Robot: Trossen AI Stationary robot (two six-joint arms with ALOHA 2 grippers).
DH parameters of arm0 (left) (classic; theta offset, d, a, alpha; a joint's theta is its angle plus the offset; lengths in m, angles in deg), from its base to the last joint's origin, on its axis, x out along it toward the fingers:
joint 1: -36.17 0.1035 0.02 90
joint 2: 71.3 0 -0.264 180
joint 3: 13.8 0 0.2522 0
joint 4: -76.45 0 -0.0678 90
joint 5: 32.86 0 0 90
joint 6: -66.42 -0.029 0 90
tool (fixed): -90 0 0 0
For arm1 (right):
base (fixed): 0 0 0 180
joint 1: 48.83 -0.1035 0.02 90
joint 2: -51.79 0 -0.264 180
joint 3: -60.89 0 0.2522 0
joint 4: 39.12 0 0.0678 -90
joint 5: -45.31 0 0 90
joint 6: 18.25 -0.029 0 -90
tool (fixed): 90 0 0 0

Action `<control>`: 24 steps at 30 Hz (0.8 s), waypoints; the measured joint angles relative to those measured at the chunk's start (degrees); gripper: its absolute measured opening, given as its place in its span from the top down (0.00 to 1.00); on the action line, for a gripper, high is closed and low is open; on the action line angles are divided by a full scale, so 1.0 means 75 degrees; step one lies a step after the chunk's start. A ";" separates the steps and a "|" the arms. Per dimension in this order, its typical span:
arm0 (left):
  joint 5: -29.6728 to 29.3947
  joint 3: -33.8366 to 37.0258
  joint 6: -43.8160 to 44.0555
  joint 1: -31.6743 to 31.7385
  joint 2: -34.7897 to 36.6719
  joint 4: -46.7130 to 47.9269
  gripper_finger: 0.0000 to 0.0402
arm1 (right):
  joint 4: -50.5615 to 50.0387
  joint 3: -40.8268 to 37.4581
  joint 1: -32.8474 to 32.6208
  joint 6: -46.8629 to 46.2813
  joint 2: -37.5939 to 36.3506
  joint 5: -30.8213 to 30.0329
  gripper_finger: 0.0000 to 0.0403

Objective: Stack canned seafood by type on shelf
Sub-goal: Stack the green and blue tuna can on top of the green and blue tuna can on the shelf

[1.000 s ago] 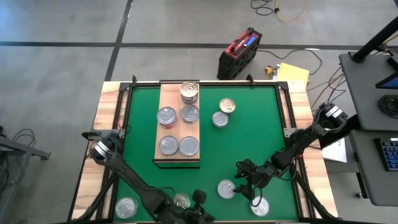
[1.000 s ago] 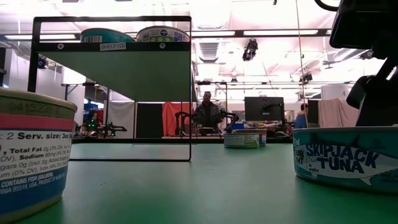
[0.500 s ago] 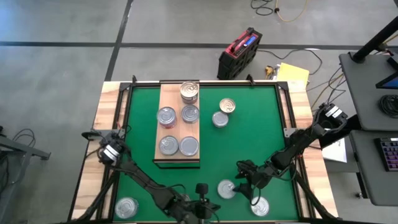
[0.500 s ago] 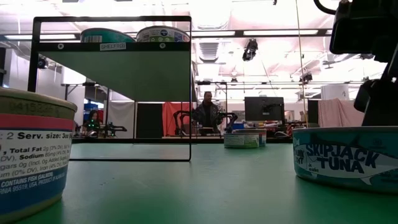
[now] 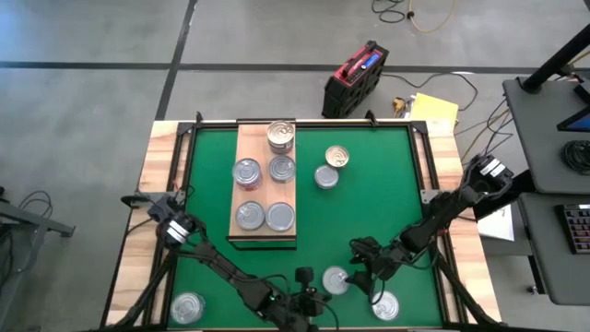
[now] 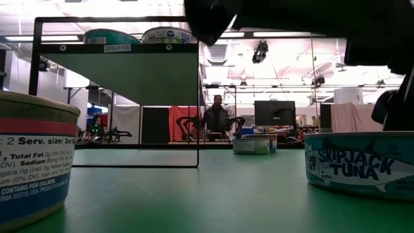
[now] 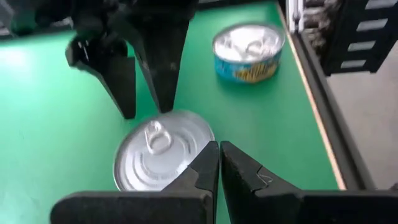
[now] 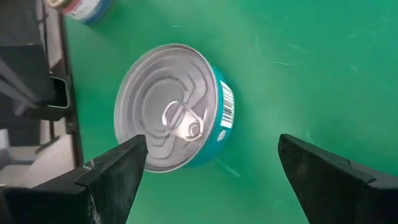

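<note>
Overhead arrangement. The shelf [image 5: 265, 189] lies on the green worktop [image 5: 369, 212] and carries five tins [image 5: 251, 172]; two more tins [image 5: 330, 166] stand on the worktop just beside it. The right tool [image 5: 362, 274], fingers spread wide and empty, hovers over a silver-lidded tin [image 8: 171, 106] at the near edge, with a blue-labelled tin [image 7: 249, 51] close by. The left tool [image 7: 219, 165], fingers pressed together and holding nothing, sits just beside the same tin. Another tin [image 5: 187, 307] rests near the left corner.

Left gripper [image 7: 219, 163] jaws closed; right gripper [image 8: 208, 168] jaws spread wide.
</note>
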 joint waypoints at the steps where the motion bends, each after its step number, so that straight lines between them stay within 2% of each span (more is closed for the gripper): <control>1: 0.0003 0.0006 0.0071 0.0004 -0.0020 0.0031 1.00 | 0.0061 0.0000 0.0005 0.0000 0.0058 -0.0003 0.12; 24: -0.0013 0.0072 0.0411 0.0183 -0.0262 0.0188 1.00 | 0.0148 -0.0003 0.0052 0.0157 0.0151 -0.0006 0.12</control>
